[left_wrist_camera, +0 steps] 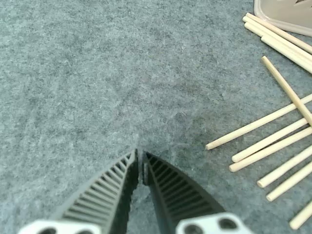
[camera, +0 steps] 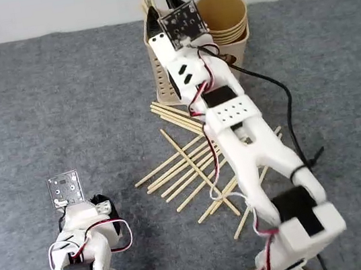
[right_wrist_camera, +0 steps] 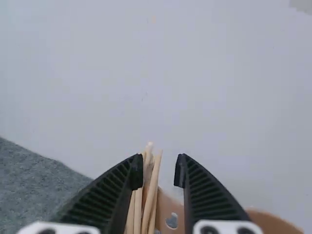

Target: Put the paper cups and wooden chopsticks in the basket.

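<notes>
The paper cups sit nested in one stack inside the far right part of the basket, mouths up. Several rims are stepped one under another, too close together to count. The basket stands at the far edge of the grey felt-covered table. In its left part a small bundle of upright chopsticks pokes above the rim; the right wrist view shows three or four of them, packed side by side. The right pincer hangs over that bundle with its jaws apart. Seen from the wrist, the sticks rise between the two fingers, touching one finger and leaving a gap to the other, so nothing is clamped. The right arm stretches from the near edge across the table to the basket. Under and beside it, loose chopsticks lie scattered flat on the table just in front of the basket. The arm covers some, so their full number cannot be told. The left wrist view shows ten: three parallel just beside the basket's corner, one lying aslant, and six fanned below. The left arm sits at the near left, well apart from the pile. Its left pincer is closed tip to tip, empty, over bare felt.
</notes>
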